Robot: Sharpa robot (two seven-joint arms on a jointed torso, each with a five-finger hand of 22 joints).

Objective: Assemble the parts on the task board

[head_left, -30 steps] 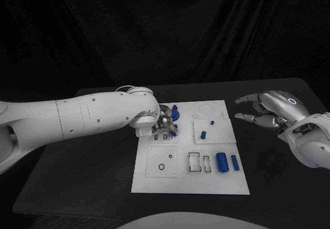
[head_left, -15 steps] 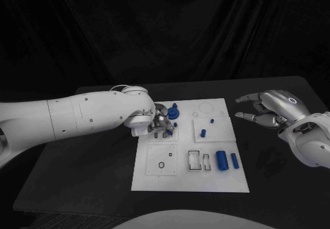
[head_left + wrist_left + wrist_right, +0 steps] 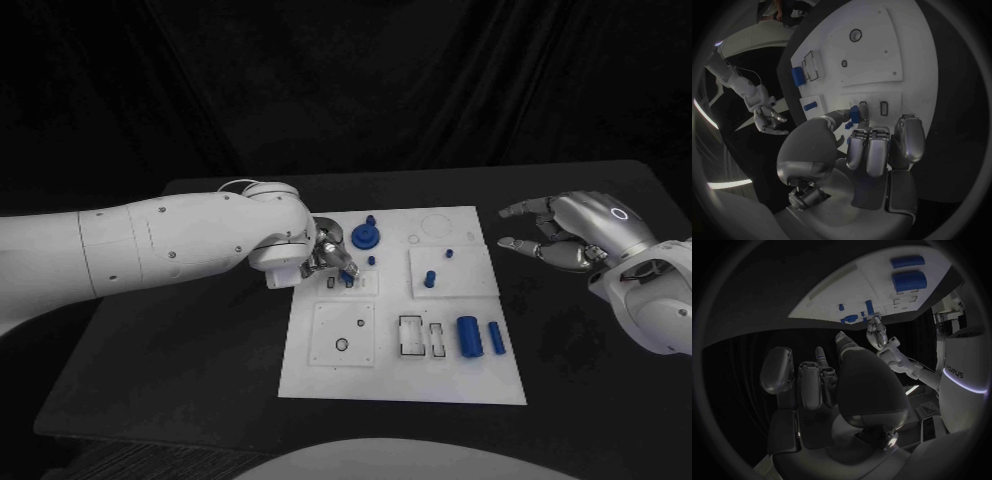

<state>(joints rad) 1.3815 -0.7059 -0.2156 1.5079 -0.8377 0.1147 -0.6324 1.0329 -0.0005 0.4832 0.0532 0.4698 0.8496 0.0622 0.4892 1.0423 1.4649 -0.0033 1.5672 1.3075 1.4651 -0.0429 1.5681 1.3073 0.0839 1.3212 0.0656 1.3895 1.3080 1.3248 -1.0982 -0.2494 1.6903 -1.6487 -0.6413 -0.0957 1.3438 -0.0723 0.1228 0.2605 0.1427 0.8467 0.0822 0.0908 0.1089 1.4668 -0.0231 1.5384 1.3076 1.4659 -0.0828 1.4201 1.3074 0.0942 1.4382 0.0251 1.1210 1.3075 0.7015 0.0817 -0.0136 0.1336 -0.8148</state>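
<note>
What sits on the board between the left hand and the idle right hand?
In the head view, between the left hand and right hand lie the white task board's round blue part and several small blue pegs.

black table (image 3: 188, 350) | dark backdrop (image 3: 346, 80), probably cloth

White, rounded left arm (image 3: 159, 245) at frame left, dotted with small dark screws, thin cable looping at its wrist; silver hands, right hand (image 3: 570, 232) ring-marked.
</note>
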